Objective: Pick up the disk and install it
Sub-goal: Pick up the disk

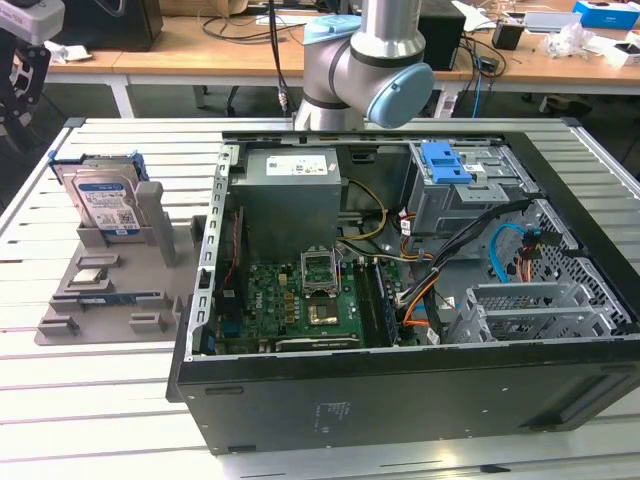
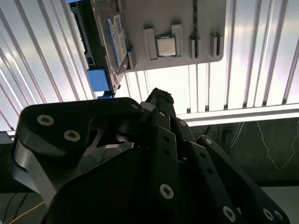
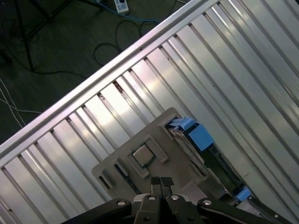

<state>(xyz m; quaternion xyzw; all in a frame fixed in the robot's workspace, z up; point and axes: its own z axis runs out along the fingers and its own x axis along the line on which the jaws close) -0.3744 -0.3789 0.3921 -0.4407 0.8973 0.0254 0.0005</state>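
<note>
Standing on edge in a slot of a flat grey plastic fixture tray (image 1: 110, 290), the silver metal hard disk (image 1: 105, 200) with a white-and-blue label and a bright blue plastic carrier is seen at the exterior view's left, on the ribbed aluminium table (image 1: 100, 420). It is set just beside the open black computer case (image 1: 400, 410), inside which a big grey metal power-supply box (image 1: 290, 200), a green motherboard (image 1: 300, 300) and a smaller bright blue plastic bracket (image 1: 445, 162) are visible; the grey-and-blue robot arm (image 1: 365, 60) rises behind the case. In the second wrist view the black gripper (image 2: 161, 95) is seen from behind, held above the table and apart from the tray (image 2: 187, 18); the disk (image 2: 114, 37) is upright at one end of the tray, and a small square silver processor chip (image 2: 164, 45) is seated in a pocket near it. In the first wrist view the gripper (image 3: 161, 182) is seen with its two fingertips pressed together and nothing held between them, above the tray (image 3: 117, 163), where the chip (image 3: 142, 155) and the disk (image 3: 198, 135) are seen.
</note>
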